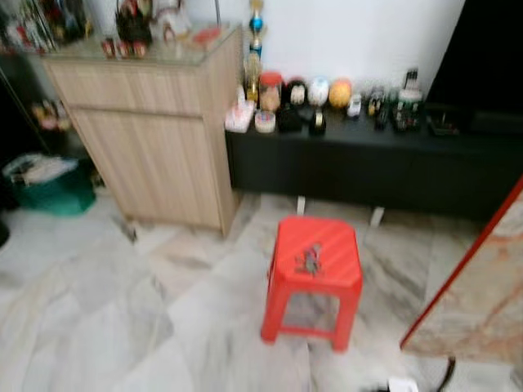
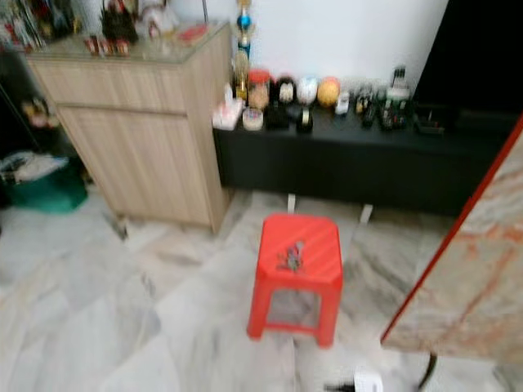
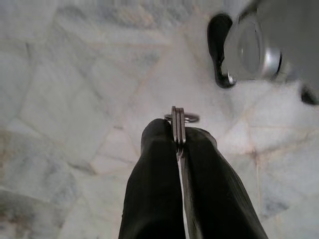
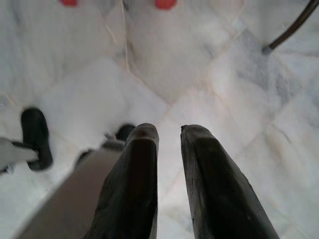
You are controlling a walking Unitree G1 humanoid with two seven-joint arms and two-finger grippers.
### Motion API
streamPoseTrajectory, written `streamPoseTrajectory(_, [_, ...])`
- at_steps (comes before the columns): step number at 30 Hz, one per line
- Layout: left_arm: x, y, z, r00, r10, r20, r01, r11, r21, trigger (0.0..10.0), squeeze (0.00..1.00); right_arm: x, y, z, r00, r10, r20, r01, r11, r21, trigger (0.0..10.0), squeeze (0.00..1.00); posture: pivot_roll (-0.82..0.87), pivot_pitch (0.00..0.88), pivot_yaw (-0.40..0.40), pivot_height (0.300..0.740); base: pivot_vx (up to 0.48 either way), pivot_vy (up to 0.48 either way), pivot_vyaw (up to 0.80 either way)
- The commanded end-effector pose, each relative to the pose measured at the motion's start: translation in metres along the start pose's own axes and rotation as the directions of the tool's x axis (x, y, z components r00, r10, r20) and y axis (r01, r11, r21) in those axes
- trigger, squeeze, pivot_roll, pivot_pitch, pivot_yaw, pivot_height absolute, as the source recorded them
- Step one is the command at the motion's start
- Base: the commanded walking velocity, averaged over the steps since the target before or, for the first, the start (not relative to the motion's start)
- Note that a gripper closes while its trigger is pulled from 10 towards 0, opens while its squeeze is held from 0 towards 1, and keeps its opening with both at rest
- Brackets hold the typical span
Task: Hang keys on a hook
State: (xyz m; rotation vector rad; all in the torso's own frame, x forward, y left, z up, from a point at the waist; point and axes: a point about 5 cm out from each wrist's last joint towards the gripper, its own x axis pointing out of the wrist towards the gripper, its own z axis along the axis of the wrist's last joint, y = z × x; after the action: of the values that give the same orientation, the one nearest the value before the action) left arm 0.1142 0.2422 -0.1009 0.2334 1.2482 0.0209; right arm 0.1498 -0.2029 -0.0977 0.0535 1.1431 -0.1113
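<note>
One key ring (image 3: 178, 119) (edge-on) juts lengthwise beyond left gripper (image 3: 178, 133) jaws.

Head stereo pair looks forward-down — both share red stool (image 1: 316, 261); wrist cameras face marble floor (image 3: 65, 89) along fingers.

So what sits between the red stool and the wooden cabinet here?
Bare marble floor, seen in the left eye view: nothing lies between the red stool and the wooden cabinet. The keys rest on the stool's seat.
</note>
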Motion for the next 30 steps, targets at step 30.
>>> streamPoseTrajectory(30, [-0.008, 0.030, -0.032, 0.997, 0.057, -0.049, -0.060, 0.995, -0.082, 10.0, 0.00, 0.000, 0.005, 0.000, 0.999, 0.014, -0.028, -0.016, 0.999, -0.045, 10.0, 0.00, 0.08, 0.000, -0.035, 0.740, 0.000, -0.416, -0.26])
